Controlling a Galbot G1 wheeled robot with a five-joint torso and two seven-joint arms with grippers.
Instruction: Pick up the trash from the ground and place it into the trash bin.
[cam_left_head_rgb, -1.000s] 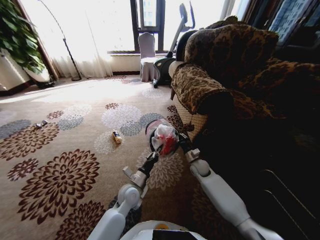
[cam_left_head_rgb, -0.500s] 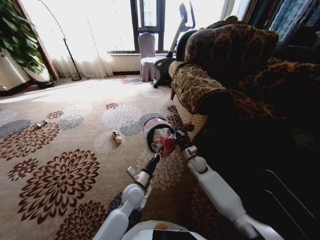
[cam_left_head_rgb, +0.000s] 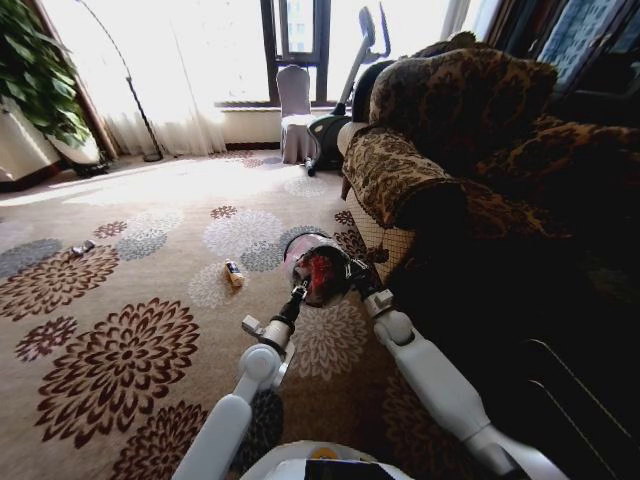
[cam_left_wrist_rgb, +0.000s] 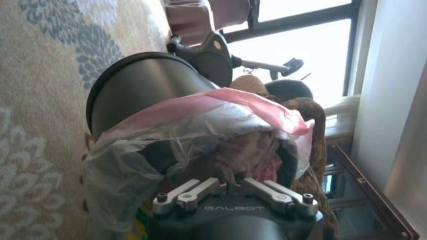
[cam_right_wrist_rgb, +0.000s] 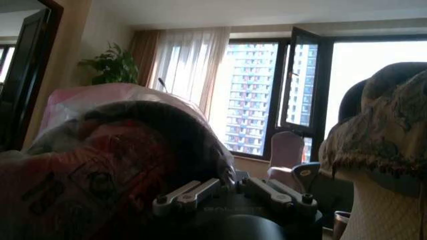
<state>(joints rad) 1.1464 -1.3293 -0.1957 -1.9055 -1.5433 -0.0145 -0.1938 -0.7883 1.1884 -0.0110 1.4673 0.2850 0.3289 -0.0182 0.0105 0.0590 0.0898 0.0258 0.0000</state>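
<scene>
In the head view, the small round black trash bin with a crinkled pinkish plastic bag (cam_left_head_rgb: 318, 268) is lifted and tipped over the flowered carpet (cam_left_head_rgb: 120, 350), beside the brown patterned sofa (cam_left_head_rgb: 440, 170). The left pincer (cam_left_head_rgb: 298, 290) and right pincer (cam_left_head_rgb: 352, 270) are both at its rim. A small yellowish bottle (cam_left_head_rgb: 233, 273) lies on the carpet nearby.

In the left wrist view, the left pincer (cam_left_wrist_rgb: 232, 176) pokes into the bag at the bin (cam_left_wrist_rgb: 143, 85); it is closed.

In the right wrist view, the right pincer (cam_right_wrist_rgb: 235, 181) is against the bag (cam_right_wrist_rgb: 100, 145); it is closed too.
</scene>
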